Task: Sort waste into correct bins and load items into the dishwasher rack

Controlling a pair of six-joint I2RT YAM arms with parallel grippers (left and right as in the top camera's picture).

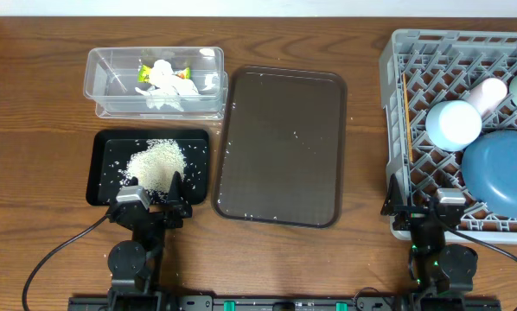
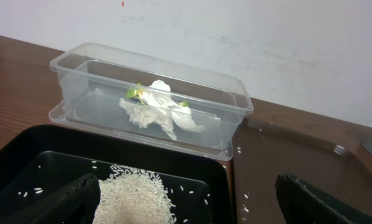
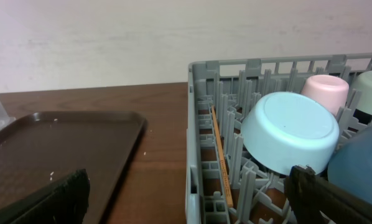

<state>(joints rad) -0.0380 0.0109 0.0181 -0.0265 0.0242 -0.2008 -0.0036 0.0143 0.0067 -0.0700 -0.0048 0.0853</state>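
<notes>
Black tray [image 1: 98, 186]: rice [image 1: 157, 162]; clear tub [image 1: 98, 69]: tissue [image 1: 168, 82], wrapper [image 1: 143, 73]; rack [image 1: 397, 52]: plate [image 1: 501, 168], bowl [image 1: 454, 123], cup [image 1: 488, 93].

Even bright light, sharp frames

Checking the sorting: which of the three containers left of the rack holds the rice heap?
The shallow black tray; the clear tub behind it holds the tissue and wrapper, and the brown tray only stray grains.
</notes>
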